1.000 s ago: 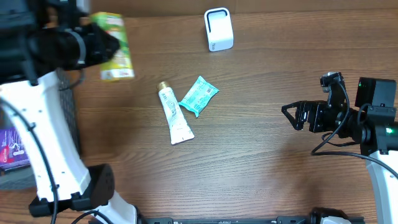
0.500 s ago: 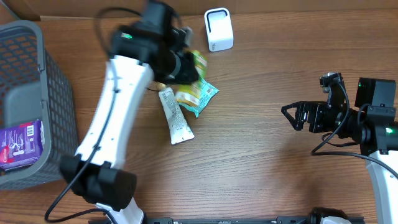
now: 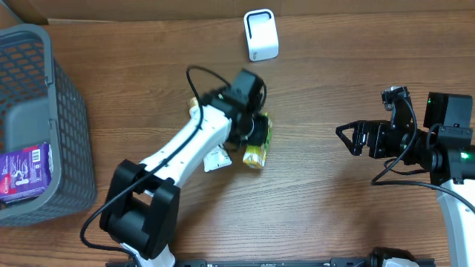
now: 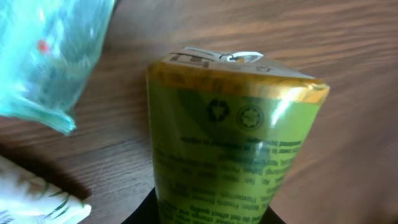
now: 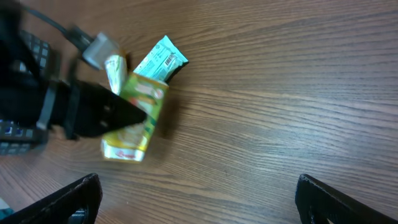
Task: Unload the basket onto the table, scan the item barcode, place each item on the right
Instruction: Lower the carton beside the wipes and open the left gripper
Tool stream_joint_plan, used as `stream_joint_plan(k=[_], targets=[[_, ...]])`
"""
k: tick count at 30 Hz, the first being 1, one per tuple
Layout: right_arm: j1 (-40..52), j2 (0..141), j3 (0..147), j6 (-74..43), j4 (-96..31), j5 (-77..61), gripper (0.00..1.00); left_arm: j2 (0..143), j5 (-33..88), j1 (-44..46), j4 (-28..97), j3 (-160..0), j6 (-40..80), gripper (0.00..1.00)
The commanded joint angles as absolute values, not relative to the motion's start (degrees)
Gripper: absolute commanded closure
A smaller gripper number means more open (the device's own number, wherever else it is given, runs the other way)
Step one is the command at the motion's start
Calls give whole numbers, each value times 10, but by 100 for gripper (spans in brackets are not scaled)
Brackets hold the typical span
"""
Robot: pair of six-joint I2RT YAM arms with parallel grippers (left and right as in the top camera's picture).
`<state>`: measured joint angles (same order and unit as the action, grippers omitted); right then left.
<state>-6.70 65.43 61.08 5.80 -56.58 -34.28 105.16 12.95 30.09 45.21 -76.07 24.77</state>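
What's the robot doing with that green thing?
The left gripper is shut on a green packet near the middle of the table, right beside a white tube and a teal packet. The right gripper hangs open at the right side, holding nothing. A white scanner stands at the far edge of the table, and a grey basket on the left has a purple packet in it.

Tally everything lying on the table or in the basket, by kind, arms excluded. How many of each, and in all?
green pack: 1
white tube: 1
teal packet: 1
purple packet: 1
barcode scanner: 1
grey basket: 1
Total: 6
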Motion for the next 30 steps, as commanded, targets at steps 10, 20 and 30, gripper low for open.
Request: stream_joint_plan(k=[10,20,30], targets=[[-64,653,622,60,-563,-348,0,1046,123,323,380,-680,302,62],[-64,653,622,60,-563,-348,0,1033,121,306,482,-822,258,40],[-64,653,622,60,-563,-348,0,972,36,193,735,-1164,189,0]])
